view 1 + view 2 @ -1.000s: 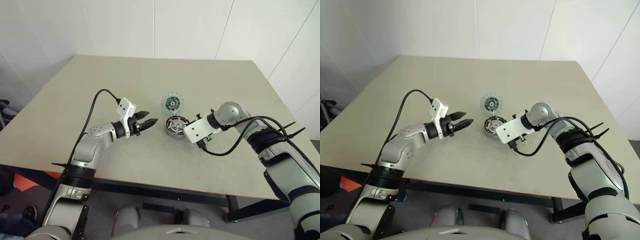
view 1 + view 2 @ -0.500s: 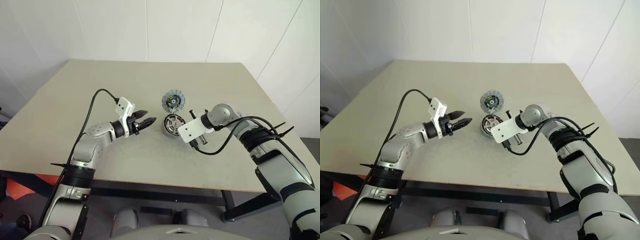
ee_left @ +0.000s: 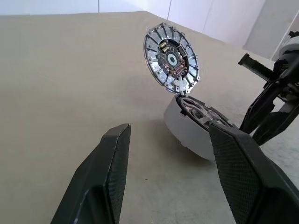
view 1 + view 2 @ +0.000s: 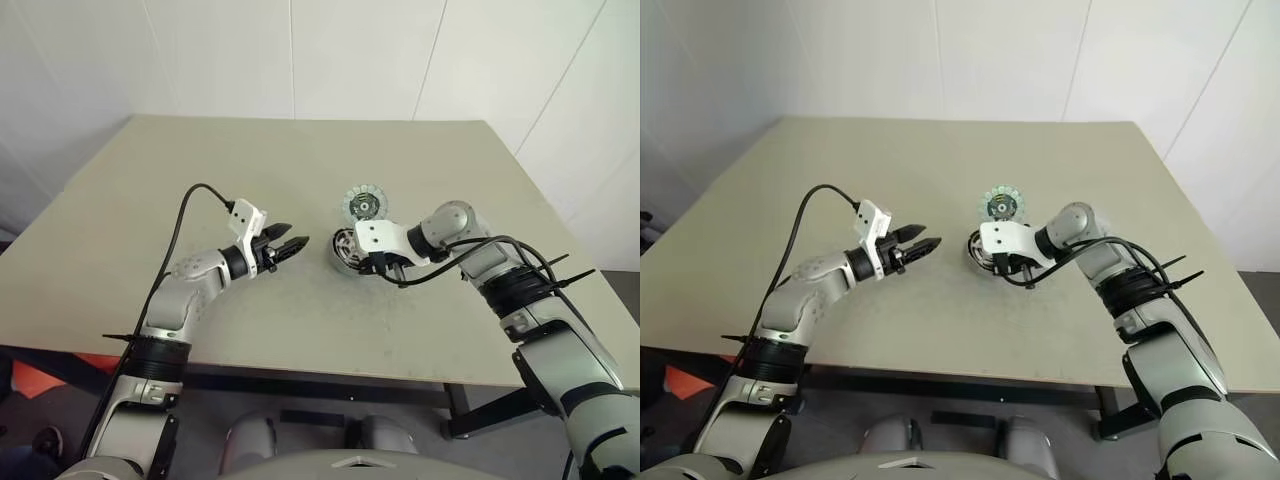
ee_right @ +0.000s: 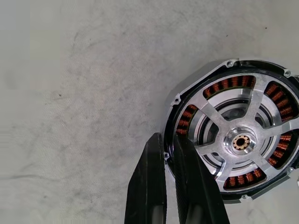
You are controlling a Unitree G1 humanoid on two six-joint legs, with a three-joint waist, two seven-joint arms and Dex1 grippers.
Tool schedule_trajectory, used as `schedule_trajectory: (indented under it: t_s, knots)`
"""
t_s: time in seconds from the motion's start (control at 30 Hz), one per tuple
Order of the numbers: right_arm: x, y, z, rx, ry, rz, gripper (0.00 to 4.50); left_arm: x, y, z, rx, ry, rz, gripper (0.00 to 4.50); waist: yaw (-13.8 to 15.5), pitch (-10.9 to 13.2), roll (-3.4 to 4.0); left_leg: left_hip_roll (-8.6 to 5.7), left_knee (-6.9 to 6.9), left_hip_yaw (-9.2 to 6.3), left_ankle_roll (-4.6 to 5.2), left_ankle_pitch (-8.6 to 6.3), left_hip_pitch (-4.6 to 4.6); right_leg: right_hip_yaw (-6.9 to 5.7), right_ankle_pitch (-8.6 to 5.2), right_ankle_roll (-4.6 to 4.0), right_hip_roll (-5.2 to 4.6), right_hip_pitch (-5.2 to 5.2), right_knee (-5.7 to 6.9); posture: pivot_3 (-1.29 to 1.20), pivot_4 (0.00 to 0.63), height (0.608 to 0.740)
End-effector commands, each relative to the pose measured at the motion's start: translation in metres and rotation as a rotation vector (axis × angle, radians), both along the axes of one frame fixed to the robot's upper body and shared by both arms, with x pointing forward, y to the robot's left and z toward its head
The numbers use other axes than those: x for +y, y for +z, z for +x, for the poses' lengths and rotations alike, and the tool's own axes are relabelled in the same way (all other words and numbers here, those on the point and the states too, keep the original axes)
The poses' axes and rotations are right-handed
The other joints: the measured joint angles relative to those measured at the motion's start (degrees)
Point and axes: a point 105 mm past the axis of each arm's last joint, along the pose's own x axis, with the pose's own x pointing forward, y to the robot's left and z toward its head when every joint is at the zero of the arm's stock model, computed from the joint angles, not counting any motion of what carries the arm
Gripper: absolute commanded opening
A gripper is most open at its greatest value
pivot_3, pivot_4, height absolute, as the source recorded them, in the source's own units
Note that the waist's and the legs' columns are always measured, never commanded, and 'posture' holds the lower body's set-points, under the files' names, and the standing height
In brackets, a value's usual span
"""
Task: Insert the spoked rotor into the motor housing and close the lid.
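The tan table [image 4: 200, 170] carries the assembly near its middle, between the two arms. The motor housing [image 5: 238, 140] rests on the table, open face up. Copper-orange windings are visible through a six-armed silver centre piece with a small hub. The spoked rotor [image 3: 171, 59] is seated. The lid stands tilted on edge just behind the housing, its lower rim touching the housing's far rim and its dark centre turned toward the robot's left. What keeps it propped there cannot be determined. The left gripper [image 4: 298, 235] hangs above the table to the left of the housing, near but apart from it. It points level toward the housing with its fingers partly open and nothing between them. The right gripper [image 5: 167, 137] angles down at the right-hand rim of the housing with its fingers drawn together to a thin slit. It appears to pinch the rim's edge near a small screw tab, though whether there is firm contact is unclear. The step in hand is judged to be readying the housing for the lid, with the right arm steadying the housing. The next move calls for tipping the lid down flat and concentric with the hub, so that it closes without catching on the rim. The housing must stay fixed meanwhile. The lid can be fitted now that the rotor is seated.
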Motion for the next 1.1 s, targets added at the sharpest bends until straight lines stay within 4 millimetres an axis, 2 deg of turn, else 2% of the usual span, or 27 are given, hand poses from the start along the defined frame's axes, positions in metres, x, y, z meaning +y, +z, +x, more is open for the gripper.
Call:
schedule_trajectory:
  t_s: [0.03,0.13,0.17,0.27,0.37,0.43,0.53,0.67,0.77,0.9,1.03,1.1]
  knots:
    - [-0.001,0.045,-0.003,0.061,-0.130,0.091,0.02,0.000,0.006,-0.006,-0.034,0.024,-0.028,2.82,0.5,0.0,0.00,0.00,0.01,0.01,0.05,0.00,-0.31,0.00,0.00,0.00,0.01,-0.31,0.01,0.00,0.000,0.740]
    - [0.004,0.059,0.003,0.162,-0.336,0.139,0.02,-0.004,-0.001,-0.012,-0.020,0.033,-0.041,2.82,0.8,0.0,0.04,0.04,0.06,0.02,0.15,-0.05,-0.74,-0.04,-0.01,-0.01,0.02,-0.73,0.06,0.00,0.000,0.740]
    - [0.007,0.061,0.007,0.213,-0.455,0.159,0.02,-0.005,-0.002,-0.013,-0.016,0.039,-0.047,2.82,0.7,0.0,0.07,0.05,0.07,0.05,0.15,-0.05,-0.77,-0.03,-0.02,-0.02,0.03,-0.79,0.05,0.00,0.000,0.740]
    - [0.011,0.057,0.007,0.406,-0.750,0.154,0.02,-0.006,-0.003,-0.015,-0.014,0.057,-0.055,2.82,0.9,0.1,0.12,0.09,0.06,0.06,0.00,0.01,-0.75,-0.01,-0.04,-0.07,0.08,-0.85,0.06,0.00,0.000,0.740]
    - [0.018,0.046,0.001,0.562,-0.889,0.136,0.02,-0.001,-0.005,-0.019,-0.009,0.090,-0.062,2.82,1.9,0.1,0.16,0.23,0.02,0.03,-0.36,-0.04,-0.18,-0.01,-0.04,-0.07,0.19,-0.26,-0.02,0.00,0.000,0.740]
    - [0.022,0.042,0.002,0.594,-0.909,0.131,0.02,0.001,-0.006,-0.021,-0.005,0.106,-0.065,2.82,2.2,0.1,0.18,0.22,-0.09,0.04,-0.44,-0.01,0.23,0.02,-0.28,0.36,0.18,0.11,-0.08,0.00,0.000,0.740]
    - [0.033,0.038,0.006,0.654,-0.931,0.152,0.02,0.006,-0.008,-0.027,0.003,0.135,-0.066,2.82,2.3,0.2,0.26,0.16,-0.11,0.04,-0.54,0.05,0.24,0.10,-0.28,0.38,0.17,0.11,-0.07,0.00,0.000,0.740]
    - [0.060,0.046,0.023,0.695,-1.026,0.254,0.02,0.011,-0.013,-0.037,0.022,0.168,-0.062,2.82,1.6,0.2,0.26,0.15,-0.25,0.04,-0.67,0.12,0.38,0.16,-0.26,0.34,0.20,0.09,-0.01,0.00,0.000,0.740]
    - [0.077,0.052,0.031,0.703,-1.093,0.298,0.02,0.013,-0.014,-0.042,0.031,0.182,-0.062,2.82,0.8,0.2,0.27,0.17,-0.56,0.03,-1.21,0.43,0.41,0.23,-0.23,0.27,0.31,-0.11,-0.01,0.00,0.000,0.740]
    - [0.093,0.047,0.032,0.710,-1.143,0.311,0.02,0.015,-0.013,-0.045,0.034,0.198,-0.058,2.82,0.5,0.2,0.30,0.45,-0.67,0.03,-1.38,0.52,0.32,0.21,-0.24,0.09,0.59,-0.28,-0.01,0.00,0.000,0.740]
    - [0.098,0.038,0.026,0.706,-1.135,0.310,0.02,0.021,-0.012,-0.045,0.032,0.217,-0.050,2.82,0.6,0.2,0.30,0.44,-0.73,0.03,-1.44,0.55,0.34,0.20,-0.24,0.04,0.60,-0.27,-0.02,0.00,0.000,0.740]
    - [0.095,0.033,0.025,0.682,-1.145,0.296,0.69,0.024,-0.011,-0.044,0.032,0.224,-0.047,2.82,0.6,0.2,0.30,0.43,-0.73,0.04,-1.44,0.55,0.38,0.22,-0.25,0.08,0.60,-0.24,-0.03,0.00,0.000,0.740]
